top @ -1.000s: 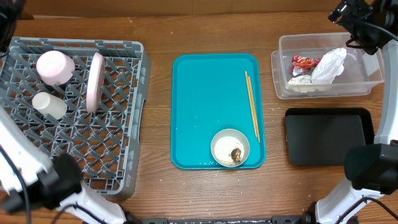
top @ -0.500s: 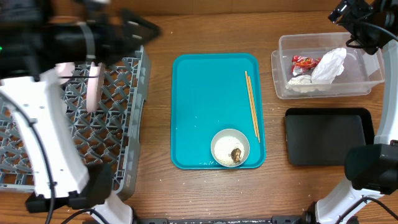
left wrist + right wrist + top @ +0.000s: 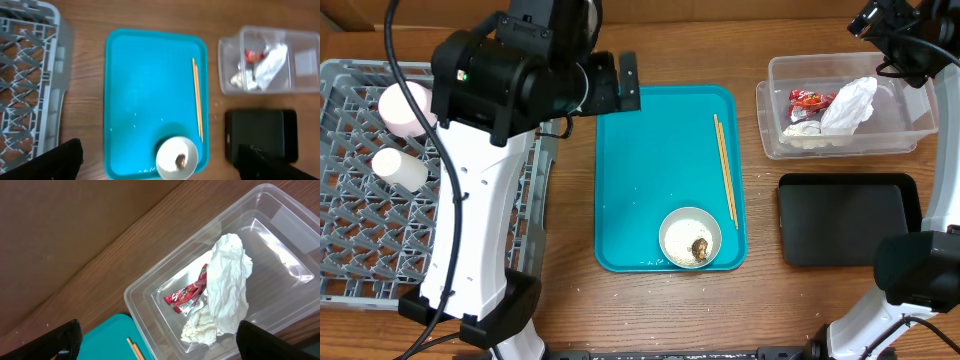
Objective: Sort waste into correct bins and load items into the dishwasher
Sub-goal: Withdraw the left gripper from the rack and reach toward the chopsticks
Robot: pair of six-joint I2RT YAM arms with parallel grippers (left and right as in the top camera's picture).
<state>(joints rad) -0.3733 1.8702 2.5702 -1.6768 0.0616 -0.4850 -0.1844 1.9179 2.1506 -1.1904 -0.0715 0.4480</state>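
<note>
The white bowl (image 3: 690, 237) sits in the teal tray's (image 3: 650, 180) near right corner, diagonally across from the left gripper (image 3: 617, 85), spread and empty over the tray's far left corner. The right gripper (image 3: 159, 330), also spread and empty, is farther, over the clear tub (image 3: 767, 120) right of the tray. Only the left wrist view frames the bowl between its fingers (image 3: 55, 160).

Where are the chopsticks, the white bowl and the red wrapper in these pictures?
chopsticks (image 3: 725, 170), overhead view, middle of the pair's length
white bowl (image 3: 685, 235), overhead view, middle of its inside
red wrapper (image 3: 184, 296), right wrist view, its printed face
</note>
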